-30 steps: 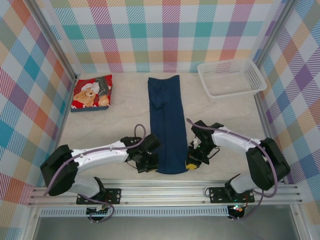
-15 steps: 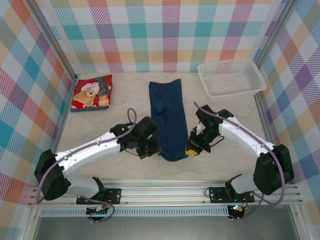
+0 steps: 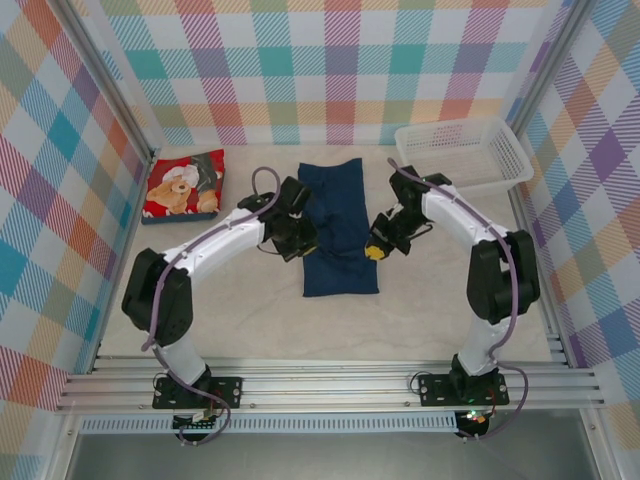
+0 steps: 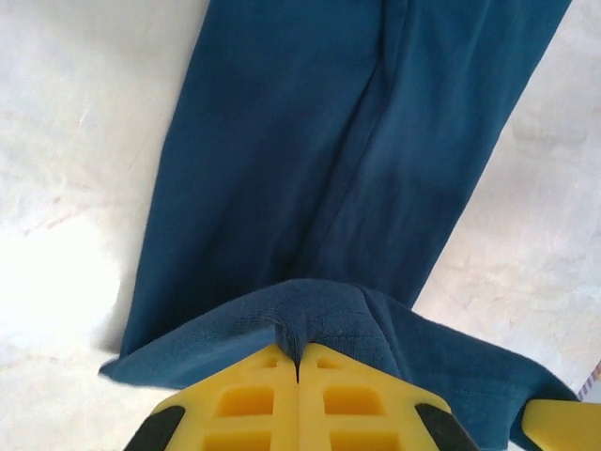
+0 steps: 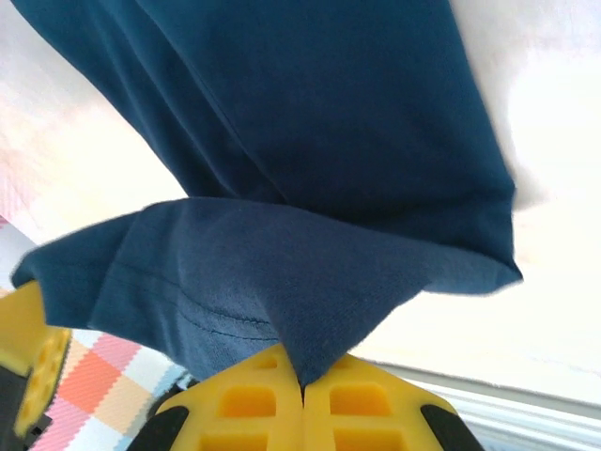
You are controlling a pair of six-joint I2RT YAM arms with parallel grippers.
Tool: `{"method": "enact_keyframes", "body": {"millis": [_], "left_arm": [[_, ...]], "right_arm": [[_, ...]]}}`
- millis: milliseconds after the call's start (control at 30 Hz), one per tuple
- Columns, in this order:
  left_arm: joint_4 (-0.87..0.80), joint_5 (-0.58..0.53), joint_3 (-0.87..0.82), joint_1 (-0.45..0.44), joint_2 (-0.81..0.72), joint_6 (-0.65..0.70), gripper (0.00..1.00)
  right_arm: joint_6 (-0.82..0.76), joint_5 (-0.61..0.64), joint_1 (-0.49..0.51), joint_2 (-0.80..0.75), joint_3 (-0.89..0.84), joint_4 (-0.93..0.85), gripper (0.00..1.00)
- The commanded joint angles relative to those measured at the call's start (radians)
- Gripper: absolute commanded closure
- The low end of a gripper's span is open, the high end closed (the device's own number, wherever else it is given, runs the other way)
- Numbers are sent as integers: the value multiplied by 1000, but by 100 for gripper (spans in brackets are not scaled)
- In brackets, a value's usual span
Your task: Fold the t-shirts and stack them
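Now the left gripper (image 3: 302,245) and right gripper (image 3: 378,250) — both clenched on the near hem of the navy t-shirt (image 3: 340,215) — have swept it from 6 toward 12 o'clock (fold half made), while the red t-shirt (image 3: 185,185) sits at 10.

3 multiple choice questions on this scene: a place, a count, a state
1. Where on the table is the red t-shirt? A far left corner B near right corner C centre
2. How many t-shirts are there? A one B two C three
3. The left pincer is: A open B shut on the navy t-shirt C shut on the red t-shirt
Key: 1 A, it lies by the left wall; 2 B, red and navy; 3 B, navy cloth is pinched in it.
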Motion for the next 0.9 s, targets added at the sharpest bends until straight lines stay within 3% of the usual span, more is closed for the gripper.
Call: {"method": "enact_keyframes", "body": {"millis": [0, 467, 800, 833, 867], "left_arm": [[-29, -16, 75, 22, 54, 57, 100], [-17, -41, 244, 114, 252, 97, 100], [-49, -44, 332, 144, 344, 116, 100], [-49, -43, 334, 146, 350, 113, 95], [-50, -40, 338, 147, 356, 112, 84]], "right_arm": [[13, 30, -12, 73, 91, -11, 100], [5, 129, -40, 296, 335, -43, 100], [-11, 125, -43, 389, 438, -39, 100], [-18, 122, -43, 399, 450, -35, 94], [-22, 126, -43, 408, 460, -34, 87]]}}
